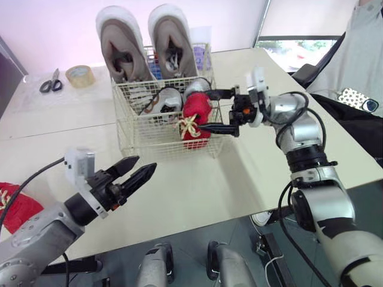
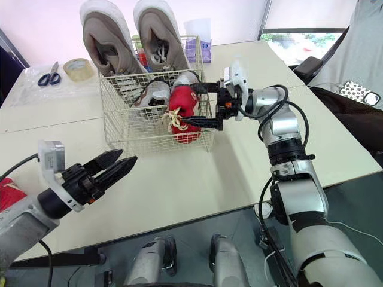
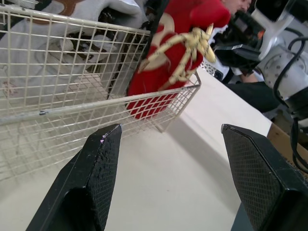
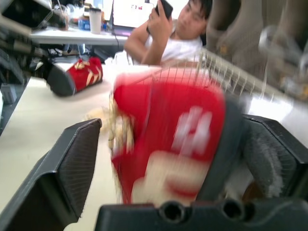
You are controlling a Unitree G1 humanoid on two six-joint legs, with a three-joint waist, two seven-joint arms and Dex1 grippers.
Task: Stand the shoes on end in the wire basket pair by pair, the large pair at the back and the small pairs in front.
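The wire basket stands mid-table. Two large beige shoes stand on end at its back. In front of them sit small grey-white shoes. A small red shoe with tan laces stands in the front right corner. My right gripper reaches in from the right, open, with one finger on either side of that red shoe; a gap shows at one finger. A second red shoe lies at the table's left edge. My left gripper hovers open over the near table, holding nothing.
Scissors and a tape roll lie at the back left. A purple object sits behind the basket. A person sits at the right, close to the table's edge.
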